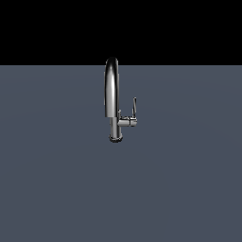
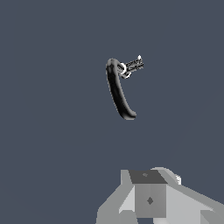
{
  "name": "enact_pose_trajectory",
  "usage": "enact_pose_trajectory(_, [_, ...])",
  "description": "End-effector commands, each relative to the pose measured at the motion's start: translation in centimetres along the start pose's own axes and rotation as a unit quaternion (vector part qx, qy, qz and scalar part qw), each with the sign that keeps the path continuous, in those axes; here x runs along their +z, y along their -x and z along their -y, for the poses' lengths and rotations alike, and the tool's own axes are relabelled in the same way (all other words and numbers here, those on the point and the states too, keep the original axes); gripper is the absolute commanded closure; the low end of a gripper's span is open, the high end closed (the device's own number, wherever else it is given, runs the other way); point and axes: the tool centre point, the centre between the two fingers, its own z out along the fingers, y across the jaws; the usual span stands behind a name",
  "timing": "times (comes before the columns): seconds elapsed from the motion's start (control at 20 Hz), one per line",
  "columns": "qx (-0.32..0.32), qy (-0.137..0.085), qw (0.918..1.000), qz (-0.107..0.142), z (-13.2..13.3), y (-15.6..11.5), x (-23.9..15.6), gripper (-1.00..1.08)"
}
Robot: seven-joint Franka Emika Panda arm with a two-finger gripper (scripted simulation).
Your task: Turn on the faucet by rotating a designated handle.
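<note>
Shiny chrome gooseneck faucet (image 1: 112,94) upright mid-floor on flat slate-grey surface (image 1: 56,179), thin flat chrome lever handle (image 1: 134,109) at its 3 o'clock, pointing toward 12, grey gripper (image 2: 151,199) well apart, grip state impossible to tell, fingertips out of frame

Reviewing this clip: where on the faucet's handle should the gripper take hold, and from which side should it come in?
Grip the handle on its thin upright blade, near the free upper tip, probably from the exterior view's right: the faucet and its arched spout stand on the other side. The blade is flat and narrow, so the jaws should close across its faces.

Shiny chrome faucet (image 1: 112,94), grey floor (image 1: 189,179)
</note>
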Motion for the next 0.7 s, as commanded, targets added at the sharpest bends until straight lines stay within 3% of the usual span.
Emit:
enact_pose_trajectory(0.0, [0.02, -0.017, 0.9995, 0.019, 0.0, -1.6, 0.4, 1.08])
enact_pose_trajectory(0.35, [0.075, -0.065, 0.9924, 0.073, -0.3, -5.8, 2.0, 1.08])
enact_pose_trajectory(0.65, [0.123, -0.108, 0.979, 0.121, -0.9, -9.4, 3.8, 1.08])
